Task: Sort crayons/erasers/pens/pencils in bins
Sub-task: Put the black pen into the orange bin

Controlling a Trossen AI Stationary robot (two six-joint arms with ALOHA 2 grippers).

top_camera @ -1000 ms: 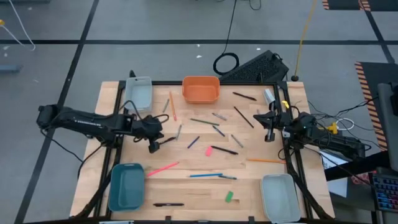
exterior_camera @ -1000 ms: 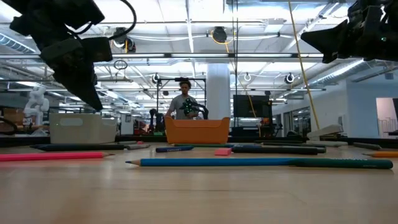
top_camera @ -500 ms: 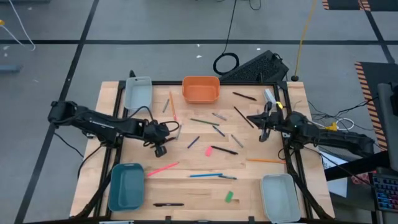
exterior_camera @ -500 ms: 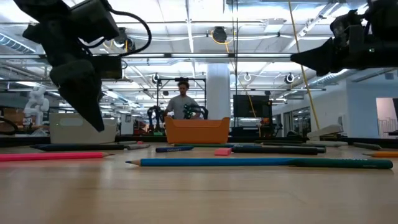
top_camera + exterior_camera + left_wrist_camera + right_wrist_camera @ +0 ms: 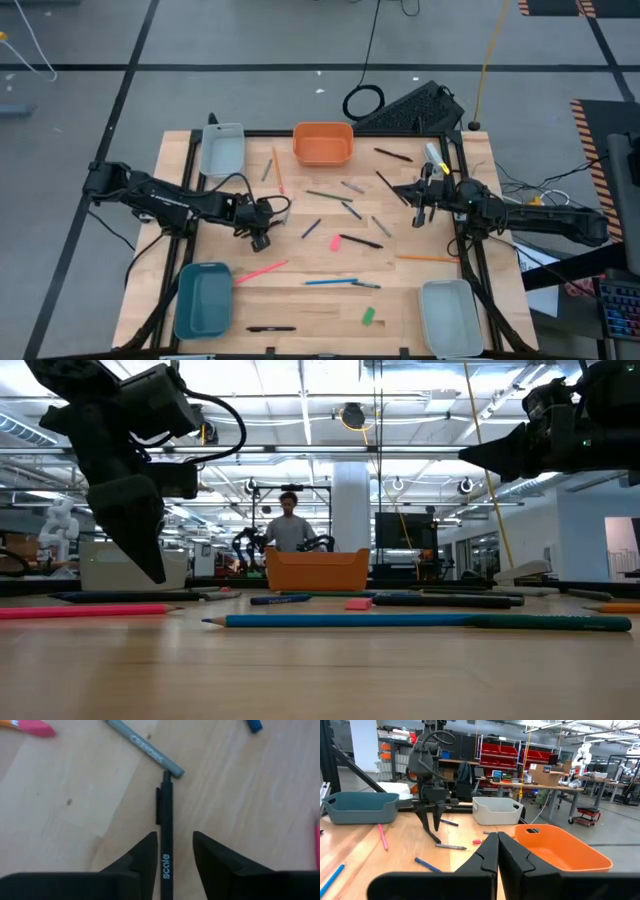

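Observation:
A black pen [image 5: 167,815] lies on the wooden table [image 5: 300,305] with its far end by a grey crayon [image 5: 146,749]. My left gripper [image 5: 175,837] is open, pointing down, with one finger on each side of the pen; whether they touch it, I cannot tell. In the high view it stands left of centre [image 5: 261,237] and covers the pen. My right gripper [image 5: 418,212] hovers shut at the right, clear of everything. Pencils, pens, crayons and erasers lie scattered across the middle.
Bins sit at the edges: pale grey [image 5: 222,148] and orange [image 5: 322,143] far, teal [image 5: 203,300] and pale grey [image 5: 448,315] near. A pink pencil [image 5: 260,270], blue pencil [image 5: 330,282], orange pencil [image 5: 428,258] and green eraser [image 5: 368,316] lie nearer.
My left gripper has gone a little toward the table's right edge and down toward the table, over the black pen. My right gripper has moved toward the table's left, in over the table.

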